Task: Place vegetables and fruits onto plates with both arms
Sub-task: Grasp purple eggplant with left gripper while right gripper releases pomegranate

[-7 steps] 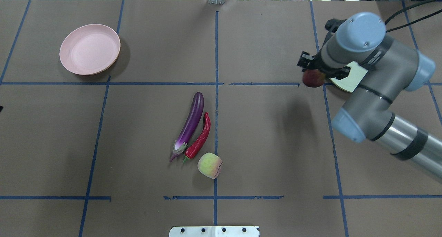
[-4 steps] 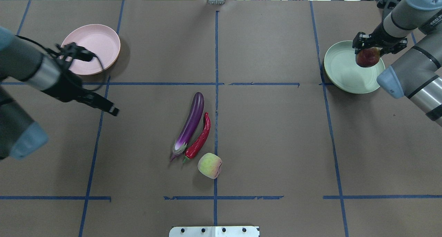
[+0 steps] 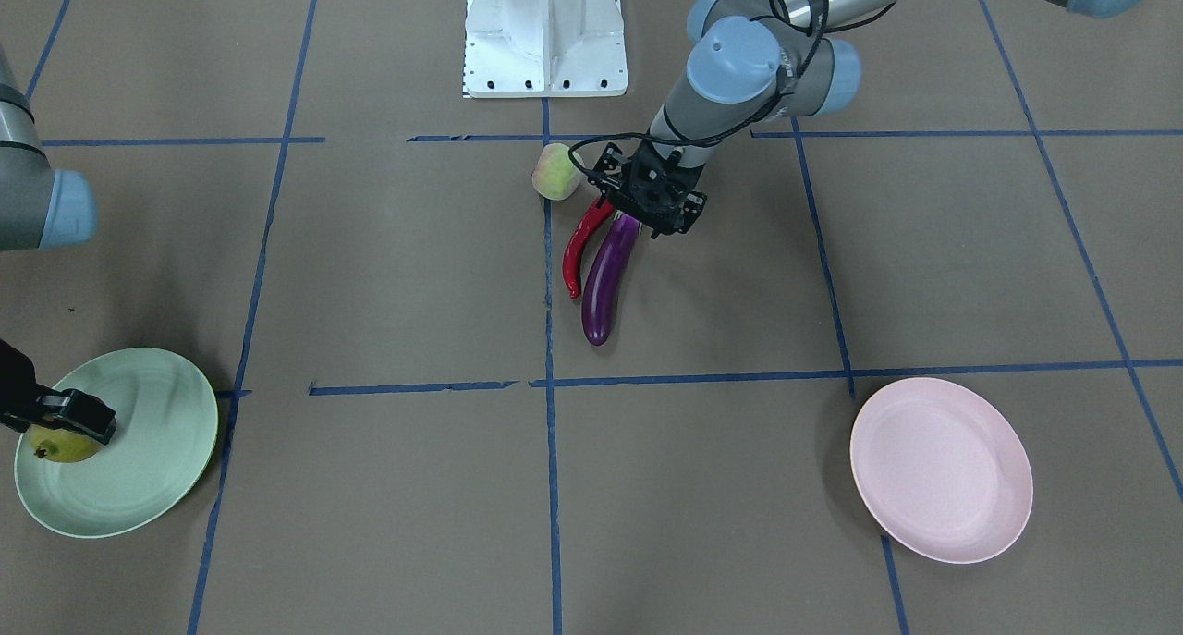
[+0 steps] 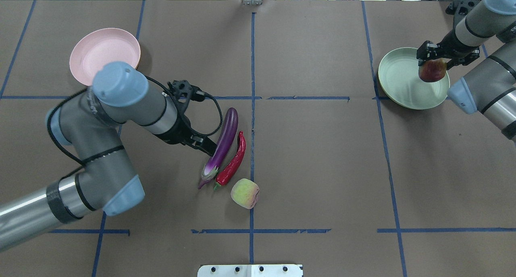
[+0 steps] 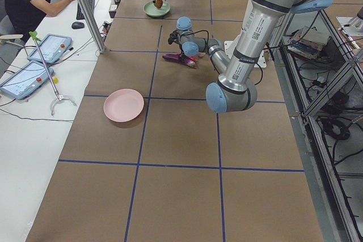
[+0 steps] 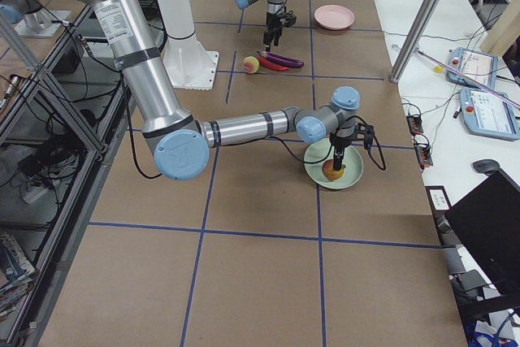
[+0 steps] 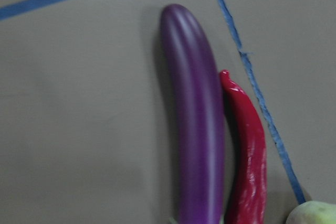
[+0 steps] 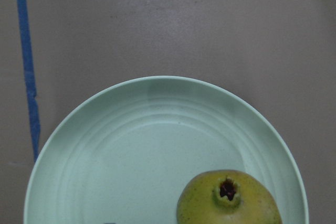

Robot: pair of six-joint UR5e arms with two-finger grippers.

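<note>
Rate as barely begun: round red-and-yellow-green pomegranate-like fruit [image 4: 432, 72] let go by right gripper [image 4: 434, 63] on pale mint green plate [image 4: 397, 81], upper right; left gripper [image 4: 211, 148] spread at long glossy purple eggplant [image 4: 226, 134], centre; nothing else released.

The left arm [image 4: 117, 103] comes in from the robot's near side with its elbow bent and its forearm reaching toward the middle of the bench [image 4: 322, 168]. Its wrist tips down, so the left pincer [image 4: 206, 148] hangs low, slanted forward and downward. Its fingers stand apart. A black cable loops from that wrist. The right arm [image 4: 483, 87] stretches out to the far right side, the wrist pointing straight down. The right pincer [image 4: 433, 62] is vertical, its two fingers open on either side of the pomegranate-like fruit [image 4: 432, 72].
</note>
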